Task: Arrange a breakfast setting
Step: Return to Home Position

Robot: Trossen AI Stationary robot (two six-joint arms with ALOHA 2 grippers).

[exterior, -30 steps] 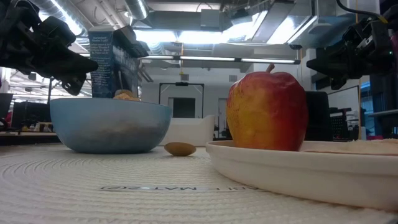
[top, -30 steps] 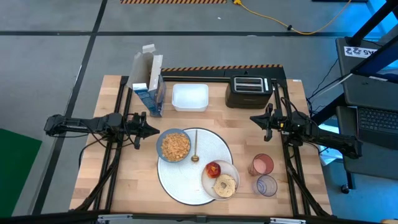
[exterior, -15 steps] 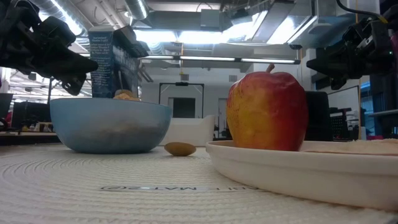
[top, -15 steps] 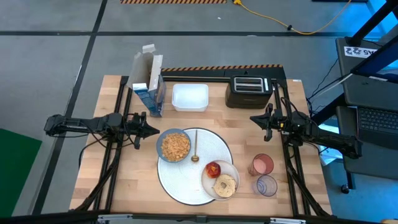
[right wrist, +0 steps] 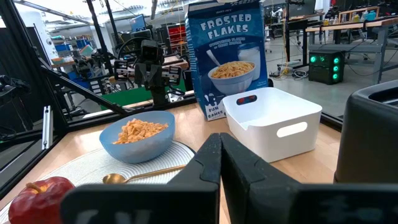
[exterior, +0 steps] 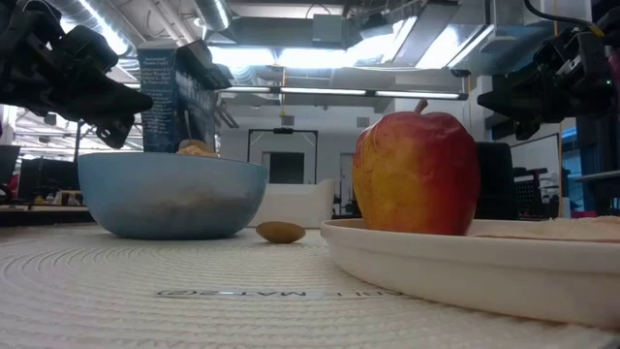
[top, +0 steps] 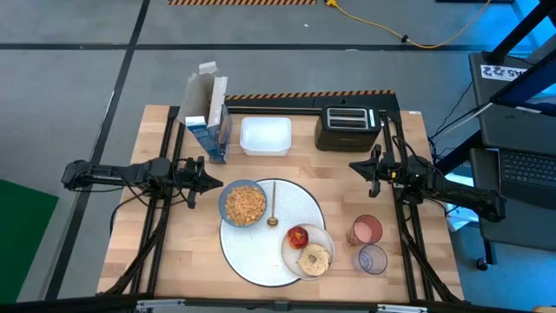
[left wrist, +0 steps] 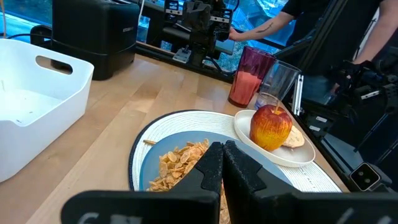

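Note:
A round white mat (top: 300, 204) lies at the table's near middle. On it stand a blue bowl (top: 243, 203) of tan cereal (left wrist: 180, 165), a thin spoon (top: 273, 205) and a small cream plate (top: 325, 237) with a red apple (top: 299, 236) and a bagel (top: 314, 258). A pink tumbler (top: 366, 230) and a purple tumbler (top: 373, 259) stand right of the mat. My left gripper (top: 217, 182) is shut and empty, above the table left of the bowl. My right gripper (top: 354, 167) is shut and empty, near the toaster.
A blue cereal box (top: 211, 122), a white square tub (top: 265, 136) and a black toaster (top: 346, 127) stand along the far edge. Bare wood lies at the near left. A person's arm (left wrist: 261, 28) shows beyond the table in the left wrist view.

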